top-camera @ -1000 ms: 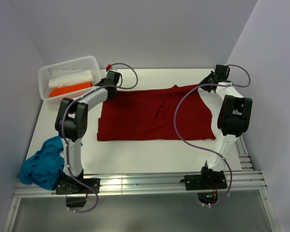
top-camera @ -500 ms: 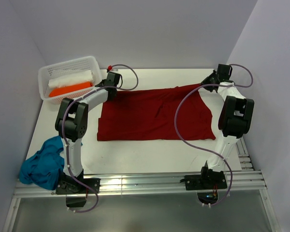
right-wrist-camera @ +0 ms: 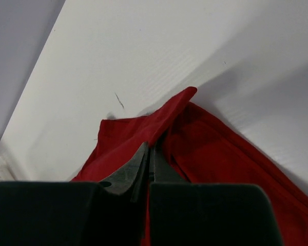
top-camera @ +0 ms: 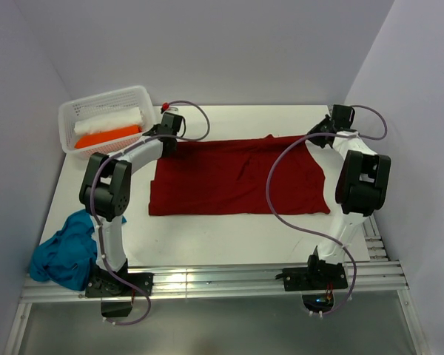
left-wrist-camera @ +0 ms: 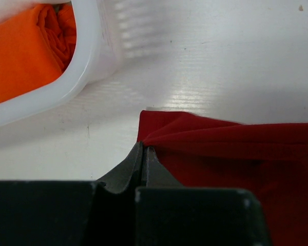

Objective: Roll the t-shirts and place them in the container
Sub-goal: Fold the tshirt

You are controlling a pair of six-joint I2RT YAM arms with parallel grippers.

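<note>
A dark red t-shirt (top-camera: 237,176) lies spread as a sheet across the middle of the table. My left gripper (top-camera: 165,135) is shut on its far left corner (left-wrist-camera: 149,132), the cloth pinched between the jaws. At the far right my right gripper (top-camera: 316,136) is shut on the shirt's other far corner (right-wrist-camera: 169,115), lifted in a fold. A teal-blue t-shirt (top-camera: 65,248) sits heaped at the table's near left edge. An orange t-shirt (top-camera: 107,137) (left-wrist-camera: 25,48) and a white one (top-camera: 111,120) lie rolled in the basket.
The white perforated basket (top-camera: 70,111) (left-wrist-camera: 84,56) stands at the far left corner, close beside my left gripper. Walls enclose the table at the back and on both sides. An aluminium rail (top-camera: 207,281) runs along the near edge.
Both grippers have moved only slightly with the shirt's corners, drawing its far edge straighter and flatter. The other shirts have not moved.
</note>
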